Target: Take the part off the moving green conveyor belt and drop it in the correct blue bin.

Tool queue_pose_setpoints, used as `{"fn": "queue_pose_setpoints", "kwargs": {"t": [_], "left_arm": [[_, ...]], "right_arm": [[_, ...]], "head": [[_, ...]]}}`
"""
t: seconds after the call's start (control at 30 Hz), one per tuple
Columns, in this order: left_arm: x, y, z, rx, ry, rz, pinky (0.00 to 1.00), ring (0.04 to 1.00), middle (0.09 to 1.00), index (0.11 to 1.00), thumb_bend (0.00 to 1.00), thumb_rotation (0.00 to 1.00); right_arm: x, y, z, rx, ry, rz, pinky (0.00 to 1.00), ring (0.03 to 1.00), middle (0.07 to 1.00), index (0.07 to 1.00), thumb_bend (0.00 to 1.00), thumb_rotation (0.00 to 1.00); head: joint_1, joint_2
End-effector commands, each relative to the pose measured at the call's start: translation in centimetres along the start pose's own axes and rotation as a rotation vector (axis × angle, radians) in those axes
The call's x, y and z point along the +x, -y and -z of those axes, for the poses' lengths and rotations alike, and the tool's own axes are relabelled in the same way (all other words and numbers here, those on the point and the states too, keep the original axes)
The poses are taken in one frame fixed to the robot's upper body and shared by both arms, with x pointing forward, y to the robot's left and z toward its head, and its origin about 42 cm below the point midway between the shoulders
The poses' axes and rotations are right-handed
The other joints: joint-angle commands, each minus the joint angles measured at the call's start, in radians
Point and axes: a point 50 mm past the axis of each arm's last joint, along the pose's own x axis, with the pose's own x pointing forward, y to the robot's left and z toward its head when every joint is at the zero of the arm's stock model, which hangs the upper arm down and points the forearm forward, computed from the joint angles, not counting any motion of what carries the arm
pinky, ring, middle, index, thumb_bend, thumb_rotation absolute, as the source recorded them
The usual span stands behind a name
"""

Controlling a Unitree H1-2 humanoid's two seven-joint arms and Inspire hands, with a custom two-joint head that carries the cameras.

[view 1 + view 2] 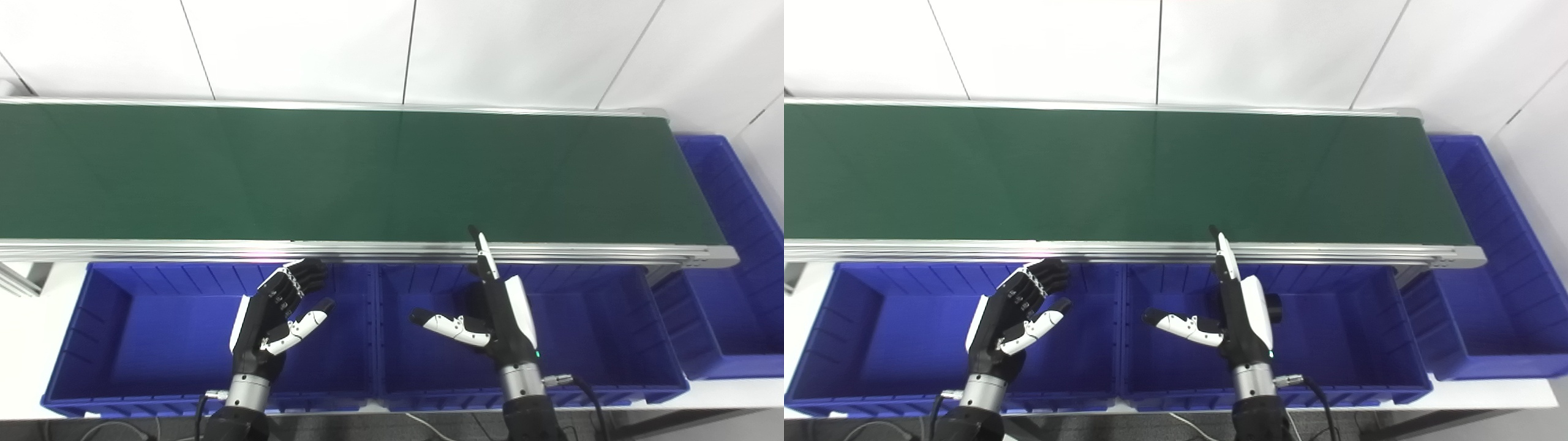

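The green conveyor belt (pixel 343 171) runs across the view and no part shows on it. My left hand (pixel 275 315) hovers over the left blue bin (pixel 98 343), fingers half curled and thumb apart, holding nothing. Over the middle blue bin (pixel 588 361) my right hand (pixel 499 312) is open, fingers straight and pointing at the belt's near rail, thumb stretched left. In the right eye view a small dark round object (pixel 1273 307) shows just right of that hand. I cannot tell whether it is a part or where it rests.
A third blue bin (pixel 729 245) stands at the belt's right end. The belt's aluminium near rail (pixel 367 250) runs just above both front bins. White wall panels rise behind the belt. Cables trail from both wrists at the bottom edge.
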Motion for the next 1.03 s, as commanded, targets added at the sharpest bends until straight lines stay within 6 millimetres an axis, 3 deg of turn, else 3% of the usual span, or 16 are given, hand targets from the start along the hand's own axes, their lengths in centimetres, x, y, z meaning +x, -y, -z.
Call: {"fn": "queue_pose_setpoints", "kwargs": {"t": [0.0,0.2,0.47,0.67,1.0], "left_arm": [[1.0,0.7,-1.0,0.012,0.067,0.009,0.71,0.726,0.726,0.683,0.53,0.04],[0.9,1.1,-0.7,0.003,0.059,0.017,0.7,0.72,0.729,0.691,0.51,0.0],[0.5,2.3,-0.3,-0.016,0.049,0.015,0.69,0.706,0.72,0.695,0.51,0.0],[0.1,2.4,-0.2,-0.007,0.038,0.005,0.7,0.708,0.717,0.713,0.51,0.0],[-0.1,1.9,0.1,-0.022,0.033,0.0,0.71,0.72,0.725,0.711,0.51,0.0]], "right_arm": [[0.7,0.4,-1.9,0.021,0.134,0.015,0.82,0.914,0.958,0.959,0.83,0.34],[0.8,0.3,-1.6,0.054,0.181,0.024,0.68,0.793,0.837,0.849,0.73,0.25],[1.2,0.2,-0.4,0.192,0.18,-0.039,0.65,0.744,0.792,0.785,0.7,0.11],[1.5,-0.4,1.1,0.197,0.163,-0.096,0.58,0.701,0.774,0.764,0.68,0.1],[1.7,-2.5,2.6,0.235,0.128,-0.136,0.55,0.668,0.741,0.74,0.66,0.07]], "head": [[0.002,0.0],[0.065,-0.023],[0.171,-0.045],[0.181,-0.1],[0.171,-0.107]]}}
